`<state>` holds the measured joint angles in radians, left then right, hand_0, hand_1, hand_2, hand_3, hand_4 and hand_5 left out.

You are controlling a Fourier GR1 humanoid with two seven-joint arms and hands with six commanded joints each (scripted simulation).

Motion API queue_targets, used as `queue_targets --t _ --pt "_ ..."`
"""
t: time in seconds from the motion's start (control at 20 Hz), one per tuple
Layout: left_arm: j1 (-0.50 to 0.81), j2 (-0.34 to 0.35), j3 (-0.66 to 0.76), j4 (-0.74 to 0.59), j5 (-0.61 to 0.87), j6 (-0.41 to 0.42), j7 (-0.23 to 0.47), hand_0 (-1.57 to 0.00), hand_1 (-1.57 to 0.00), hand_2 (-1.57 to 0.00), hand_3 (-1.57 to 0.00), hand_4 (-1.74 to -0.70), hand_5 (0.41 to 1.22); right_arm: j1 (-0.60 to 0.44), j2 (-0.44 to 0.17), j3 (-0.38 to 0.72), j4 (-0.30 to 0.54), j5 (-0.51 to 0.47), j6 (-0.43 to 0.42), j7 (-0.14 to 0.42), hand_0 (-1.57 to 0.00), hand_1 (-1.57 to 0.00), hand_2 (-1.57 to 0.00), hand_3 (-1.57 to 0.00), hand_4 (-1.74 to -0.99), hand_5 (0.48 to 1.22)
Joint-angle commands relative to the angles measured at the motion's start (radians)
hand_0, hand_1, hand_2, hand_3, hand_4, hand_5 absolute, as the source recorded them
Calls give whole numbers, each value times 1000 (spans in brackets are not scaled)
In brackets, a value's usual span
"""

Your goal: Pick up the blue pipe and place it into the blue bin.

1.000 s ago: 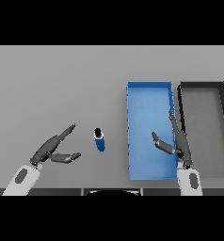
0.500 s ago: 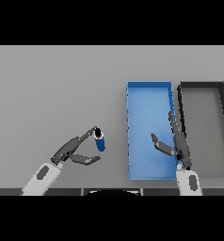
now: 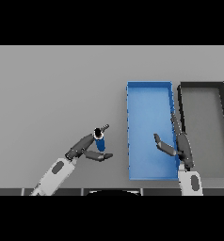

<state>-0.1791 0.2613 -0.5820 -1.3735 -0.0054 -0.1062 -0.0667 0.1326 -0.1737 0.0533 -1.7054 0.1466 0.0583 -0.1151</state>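
Head view of the grasp step. The blue pipe [image 3: 100, 141], a short upright cylinder with a dark top, stands on the grey desk [image 3: 52, 94] to the left of the blue bin [image 3: 149, 87] and apart from it. The left robot hand [image 3: 85, 148] reaches in from the lower left and brackets the pipe: its upper fingers [image 3: 102, 128] run past the dark top, and the thumb lies low on the near side. The fingers are only slightly bent and do not appear to have closed on the pipe; whether any of them already touches it cannot be told.

To do this step well, the fingers and thumb should likely close evenly on opposite sides of the pipe's body, not its cap, so that the narrow upright piece is not tipped or pushed away. A straight lift would best come before any travel to the right, high enough to pass over the bin's near wall.

The blue bin shows nothing inside. The dark bin [image 3: 202, 86] just beside it on the right also looks bare. The right robot hand [image 3: 177, 147] hovers over the blue bin's right wall, fingers relaxed, holding nothing
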Motion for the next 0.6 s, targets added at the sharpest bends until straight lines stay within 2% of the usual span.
queue_targets --t 0.0,0.1,0.15,0.2,0.25,0.3,0.4,0.5,0.55 --pt "-3 -17 2 19 8 -4 -15 1 1 1 1 -1078 428 7 -6 1 -11 5 -1 2 1 1 1 1 -1207 646" --pt "-13 -36 6 39 13 -2 -41 1 1 1 1 -1107 463 0 1 5 -4 14 -8 -3 1 1 1 1 -1207 650" --pt "-15 -46 16 37 32 -5 -52 1 0 -54 -40 -1140 502 -2 -3 1 -9 8 -4 -7 1 1 1 1 -1210 653" --pt "-13 -61 22 38 51 -6 -54 1 -41 -151 -121 -1186 550 14 1 5 -4 7 0 -31 1 1 1 1 -1213 655" --pt "-12 -74 28 43 65 -8 -61 -10 -156 -308 -276 -1243 613 10 1 3 0 4 1 -22 1 1 1 1 -1217 655" --pt "-8 -84 36 43 88 -16 -66 -125 -319 -485 -535 -1281 735 13 -2 0 -6 2 2 -25 1 1 1 1 -1220 656" --pt "-5 -99 40 53 95 -8 -66 -602 -752 -865 -908 -1439 910 7 0 3 -11 4 -1 -15 1 1 1 1 -1219 657" --pt "4 -109 26 42 100 -12 -48 -951 -1047 -1119 -1119 -1544 1022 -2 -1 -1 -10 -7 4 1 1 1 1 1 -1227 660" --pt "7 -115 15 43 91 1 -64 -1075 -1151 -1210 -1194 -1580 1062 -6 4 -2 -8 -9 1 6 1 1 1 1 -1233 660"
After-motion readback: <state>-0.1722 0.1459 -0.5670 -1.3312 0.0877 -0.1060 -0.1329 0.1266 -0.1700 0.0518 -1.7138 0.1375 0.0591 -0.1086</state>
